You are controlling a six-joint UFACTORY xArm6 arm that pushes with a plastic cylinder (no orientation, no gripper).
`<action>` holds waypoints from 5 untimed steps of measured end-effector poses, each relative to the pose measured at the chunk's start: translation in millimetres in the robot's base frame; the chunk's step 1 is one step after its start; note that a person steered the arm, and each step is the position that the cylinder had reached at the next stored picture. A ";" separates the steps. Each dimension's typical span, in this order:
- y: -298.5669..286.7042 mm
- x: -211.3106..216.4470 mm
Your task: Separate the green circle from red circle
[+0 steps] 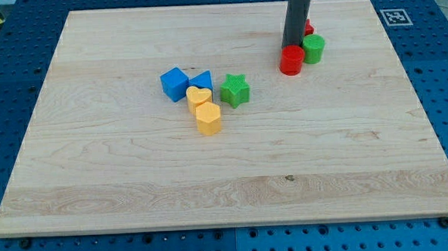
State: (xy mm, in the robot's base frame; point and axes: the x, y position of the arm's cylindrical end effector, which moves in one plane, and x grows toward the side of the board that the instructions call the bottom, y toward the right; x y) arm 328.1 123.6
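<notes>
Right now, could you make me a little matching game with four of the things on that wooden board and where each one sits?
Things:
1. green circle
2. green star
3. blue cube
4. my tip

Places:
A. leftmost of the middle cluster
B. just above the red circle
C. right side of the middle cluster
D. touching the red circle's right side

Pairs: 1-D, 2-C, 3-A, 4-B

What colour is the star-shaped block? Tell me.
Green. The star shows in the camera view, beside the yellow heart.
</notes>
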 end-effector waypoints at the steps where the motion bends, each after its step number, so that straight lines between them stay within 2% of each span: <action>1: 17.7 11.1; 4: 46.4 19.7; 5: 53.0 35.6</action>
